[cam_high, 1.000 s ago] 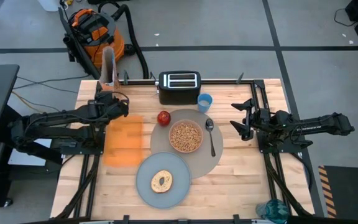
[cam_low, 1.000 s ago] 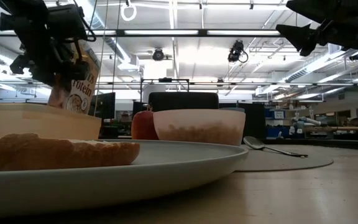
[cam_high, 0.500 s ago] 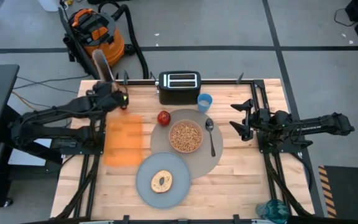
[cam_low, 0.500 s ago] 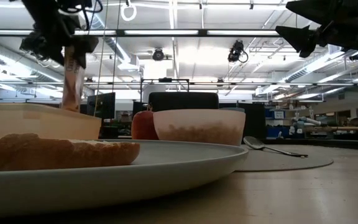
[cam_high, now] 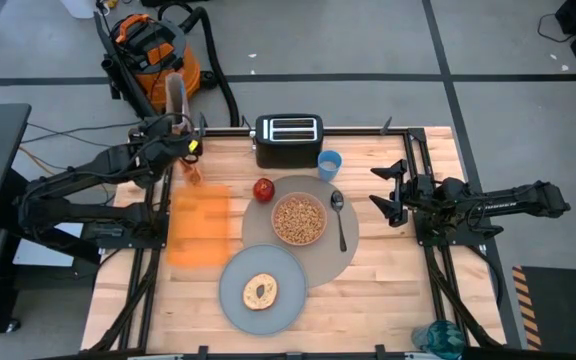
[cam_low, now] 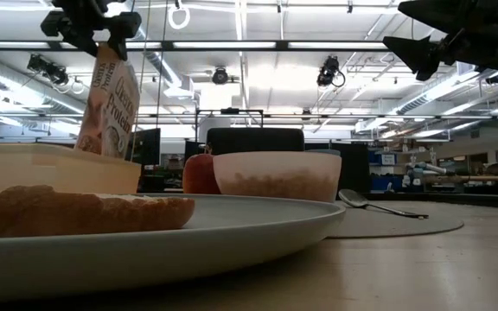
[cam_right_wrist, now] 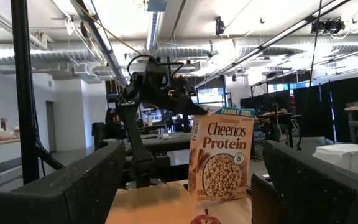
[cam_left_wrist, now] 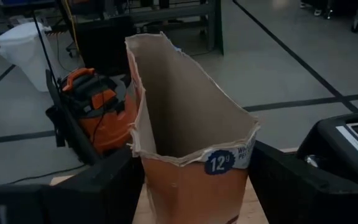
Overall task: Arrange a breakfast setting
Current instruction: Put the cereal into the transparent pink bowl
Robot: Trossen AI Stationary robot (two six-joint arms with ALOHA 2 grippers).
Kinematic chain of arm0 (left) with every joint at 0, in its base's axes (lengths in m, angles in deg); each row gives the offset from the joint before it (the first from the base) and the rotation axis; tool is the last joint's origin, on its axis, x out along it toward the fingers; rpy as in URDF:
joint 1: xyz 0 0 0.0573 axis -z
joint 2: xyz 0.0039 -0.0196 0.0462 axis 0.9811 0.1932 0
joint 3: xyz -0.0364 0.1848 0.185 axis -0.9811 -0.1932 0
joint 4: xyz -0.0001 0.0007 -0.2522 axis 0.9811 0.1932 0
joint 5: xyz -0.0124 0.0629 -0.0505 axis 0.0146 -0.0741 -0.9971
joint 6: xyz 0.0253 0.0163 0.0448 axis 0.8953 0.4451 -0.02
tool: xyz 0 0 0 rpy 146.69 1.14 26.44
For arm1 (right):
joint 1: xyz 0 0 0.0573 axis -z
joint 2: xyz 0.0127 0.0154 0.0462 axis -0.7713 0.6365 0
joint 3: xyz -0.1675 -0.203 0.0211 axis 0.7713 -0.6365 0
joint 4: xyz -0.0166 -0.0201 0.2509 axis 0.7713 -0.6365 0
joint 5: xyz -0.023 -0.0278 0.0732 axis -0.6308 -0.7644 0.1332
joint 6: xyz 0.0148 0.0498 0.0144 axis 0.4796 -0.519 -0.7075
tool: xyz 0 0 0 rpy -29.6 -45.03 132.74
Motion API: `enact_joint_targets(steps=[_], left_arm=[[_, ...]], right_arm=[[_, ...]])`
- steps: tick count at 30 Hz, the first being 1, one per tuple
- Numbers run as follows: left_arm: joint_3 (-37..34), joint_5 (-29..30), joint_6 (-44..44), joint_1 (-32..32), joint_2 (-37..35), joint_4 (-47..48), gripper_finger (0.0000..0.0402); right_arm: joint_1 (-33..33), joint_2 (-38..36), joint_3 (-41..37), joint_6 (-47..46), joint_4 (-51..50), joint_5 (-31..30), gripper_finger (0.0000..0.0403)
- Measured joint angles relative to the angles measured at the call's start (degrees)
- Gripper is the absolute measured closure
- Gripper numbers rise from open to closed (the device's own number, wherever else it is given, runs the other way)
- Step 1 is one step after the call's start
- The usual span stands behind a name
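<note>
Breakfast setting lying at centre of the high view: large round grey placemat [cam_high: 320, 250] carrying a translucent pink bowl [cam_high: 299, 220] filled with cereal, with a metal spoon [cam_high: 339, 218] lying just right of the bowl on the mat. Small red-yellow apple [cam_high: 263, 189] sitting at the mat's upper-left edge, small blue cup [cam_high: 329, 163] standing just above the mat, beside a black toaster [cam_high: 288, 139]. Smaller blue-grey plate [cam_high: 238, 296] overlapping the mat's lower-left rim and bearing a bagel [cam_high: 260, 290]. Orange board [cam_high: 200, 227] lying left of the mat. In the low view, looming large at lower left: plate and bagel, with apple and bowl behind.

Reaching from the left of the high view toward the upper-left corner of the surface [cam_high: 388, 290], left arm holding its left pincer [cam_high: 175, 140] part open around the top of a cereal box [cam_high: 177, 103]. Box standing upright on the surface, its torn open top gaping in the left wrist view, printed front showing in the right wrist view. Hovering at the right of the high view, right pincer [cam_high: 388, 195], held level above the surface, well apart from the setting, fingers spread.

Pale wooden surface framed by black rails. Sitting on the grey floor beyond the upper-left corner, an orange and black vacuum [cam_high: 148, 45]. Stretching behind in the low view, a workshop hall with bright ceiling lights.
</note>
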Motion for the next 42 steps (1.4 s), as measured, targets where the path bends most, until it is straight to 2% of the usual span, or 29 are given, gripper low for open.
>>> enact_joint_targets(steps=[11,17,27,33,42], left_arm=[[0.11,-1.76,-0.93,0.0,0.02,1.82,0.0125],[0.11,-4.29,-2.25,0.02,0.02,3.27,0.0104],[0.11,-4.32,-2.89,-0.04,0.02,3.31,0.0088],[0.11,-4.28,-2.87,-2.16,-0.38,2.81,0.0086],[0.34,-4.33,4.59,-3.41,-1.05,-4.55,0.0086]], right_arm=[[0.0,-0.01,0.0,0.0,-1.95,0.02,0.0015],[0.0,0.0,0.0,0.0,-2.05,0.0,0.0015],[0.0,-0.01,0.0,-0.39,-2.05,0.0,0.0015],[0.0,-0.01,0.0,-1.27,-2.05,0.0,0.0015],[-0.02,-0.01,0.0,-1.49,-2.04,-0.02,0.0015]])
